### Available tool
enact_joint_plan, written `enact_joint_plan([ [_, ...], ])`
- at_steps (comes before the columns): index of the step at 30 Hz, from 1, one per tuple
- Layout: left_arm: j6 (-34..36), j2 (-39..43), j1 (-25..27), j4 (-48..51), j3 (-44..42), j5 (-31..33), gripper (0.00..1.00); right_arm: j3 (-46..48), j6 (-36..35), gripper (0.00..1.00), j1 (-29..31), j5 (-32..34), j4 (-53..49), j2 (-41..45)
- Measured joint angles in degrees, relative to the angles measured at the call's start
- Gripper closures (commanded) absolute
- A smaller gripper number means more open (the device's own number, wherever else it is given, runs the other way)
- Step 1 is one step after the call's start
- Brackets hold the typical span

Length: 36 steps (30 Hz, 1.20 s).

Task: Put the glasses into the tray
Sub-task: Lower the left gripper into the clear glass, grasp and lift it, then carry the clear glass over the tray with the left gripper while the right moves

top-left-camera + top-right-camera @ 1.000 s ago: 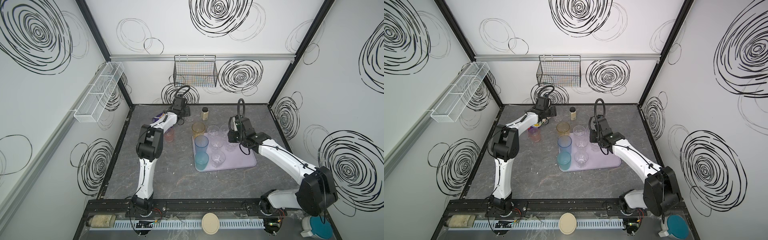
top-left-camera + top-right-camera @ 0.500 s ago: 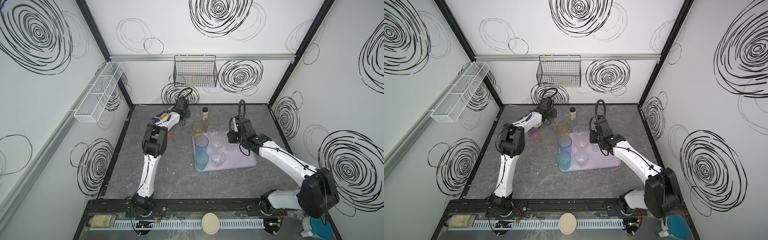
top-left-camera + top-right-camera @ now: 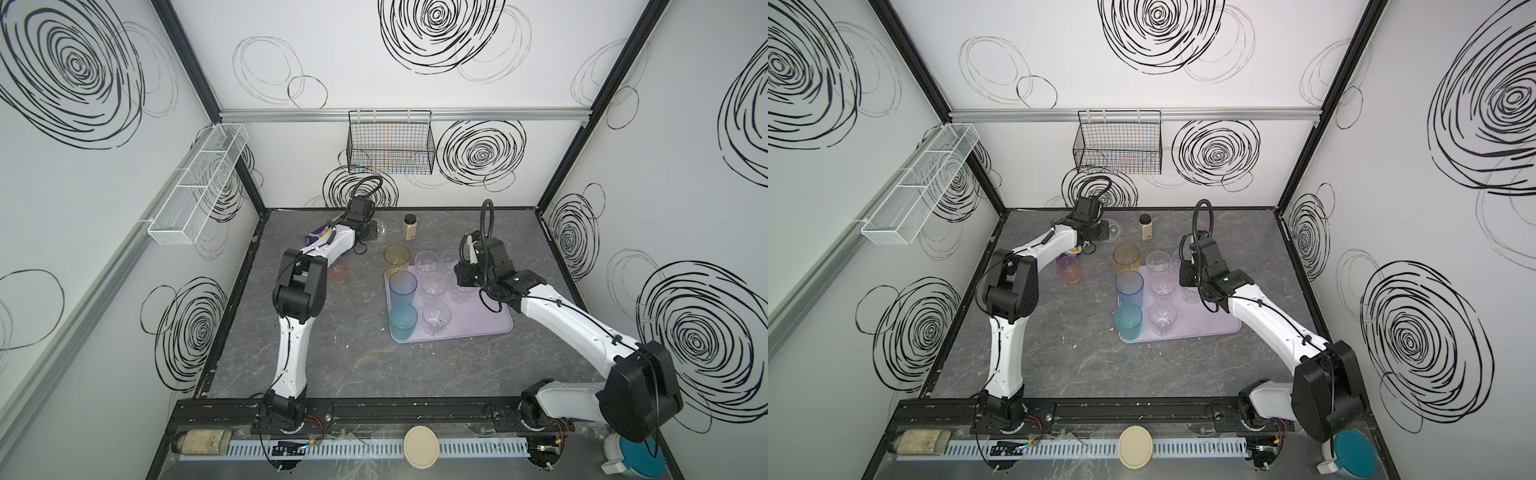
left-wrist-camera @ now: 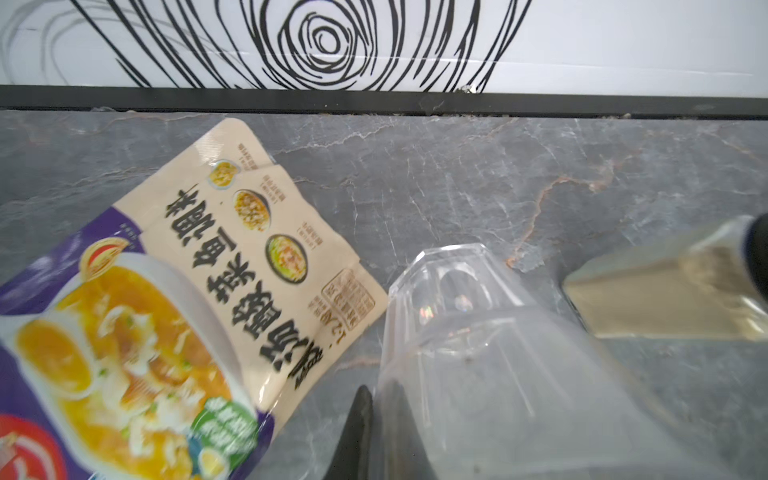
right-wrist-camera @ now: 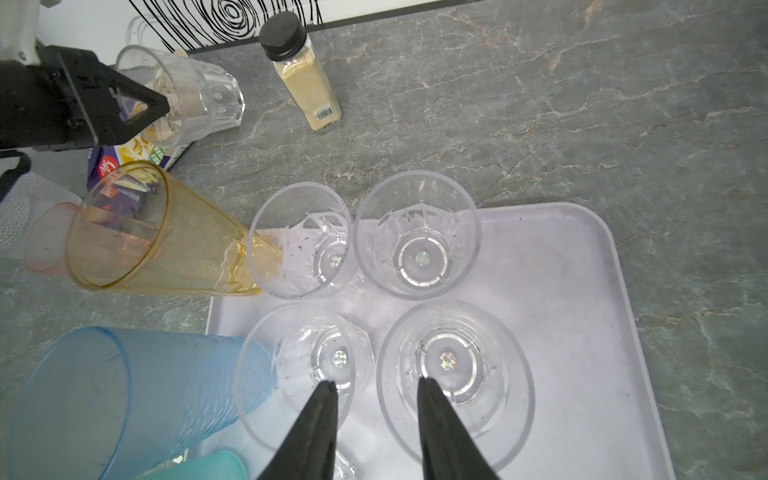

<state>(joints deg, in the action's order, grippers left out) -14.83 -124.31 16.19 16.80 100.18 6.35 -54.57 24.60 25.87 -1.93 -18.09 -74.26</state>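
My left gripper (image 4: 380, 401) is shut on the rim of a short clear glass (image 4: 478, 353) at the back of the table, one finger inside and one outside. Both top views show that gripper (image 3: 368, 232) (image 3: 1102, 230) and the clear glass (image 3: 379, 228) (image 3: 1115, 229). The lavender tray (image 3: 482, 328) (image 3: 1212, 328) (image 5: 561, 291) holds a blue glass (image 3: 402, 286), a teal glass (image 3: 402, 320) and several clear glasses (image 5: 417, 235). An amber glass (image 3: 397, 257) stands at its back-left corner. A pink glass (image 3: 340, 272) stands left of the tray, off it. My right gripper (image 5: 376, 384) (image 3: 465, 278) hangs open above two clear glasses, holding nothing.
A black-capped jar (image 3: 410, 226) (image 5: 305, 83) stands right beside the held glass. A food packet (image 4: 187, 311) lies to its other side, under my left arm. A black wire basket (image 3: 390, 145) hangs on the back wall and a white mesh basket (image 3: 195, 187) on the left wall.
My left gripper has barely moved but has shut on the clear glass's rim. The right arm has barely moved.
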Motion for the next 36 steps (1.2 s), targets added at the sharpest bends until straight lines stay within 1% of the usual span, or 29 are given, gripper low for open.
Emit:
enact_joint_plan([
  [7, -1.11, 17.57, 0.0, -4.9, -13.62, 0.61, 0.91, -0.02, 0.33, 0.63, 2.14, 0.7, -0.46, 1.51],
  [10, -2.08, 25.38, 0.13, -6.88, -21.7, 1.53, 0.91, -0.02, 0.55, 0.63, 3.06, 1.05, -1.16, 2.12],
  [14, -2.58, 36.28, 1.01, -7.08, -32.28, 3.45, 0.92, -0.2, 0.92, 0.63, 4.74, 2.45, -2.4, 2.27],
  [16, -2.4, 40.57, 2.27, -6.51, -35.19, 4.37, 0.92, -0.59, 1.05, 0.63, 5.79, 3.02, -2.95, 2.27],
  [23, 1.16, 50.07, 9.73, -3.37, -37.35, 5.77, 0.93, -2.97, 3.1, 0.63, 10.49, 4.35, -3.06, 1.4],
  [28, 1.75, 55.12, 12.24, 0.13, -38.03, 6.43, 0.93, -5.35, 4.96, 0.62, 14.08, 3.82, -2.97, 1.11],
  [30, 1.73, 55.54, 14.62, 0.28, -37.79, 7.23, 0.93, -6.84, 5.38, 0.61, 15.19, 3.61, -2.91, 1.25],
  [32, 1.66, 54.86, 18.4, 0.31, -37.27, 8.0, 0.93, -8.61, 5.66, 0.61, 16.2, 3.58, -2.78, 1.68],
  [36, 1.55, 51.01, 24.94, 0.28, -35.19, 8.48, 0.93, -11.43, 6.16, 0.57, 17.57, 4.22, -2.51, 3.72],
])
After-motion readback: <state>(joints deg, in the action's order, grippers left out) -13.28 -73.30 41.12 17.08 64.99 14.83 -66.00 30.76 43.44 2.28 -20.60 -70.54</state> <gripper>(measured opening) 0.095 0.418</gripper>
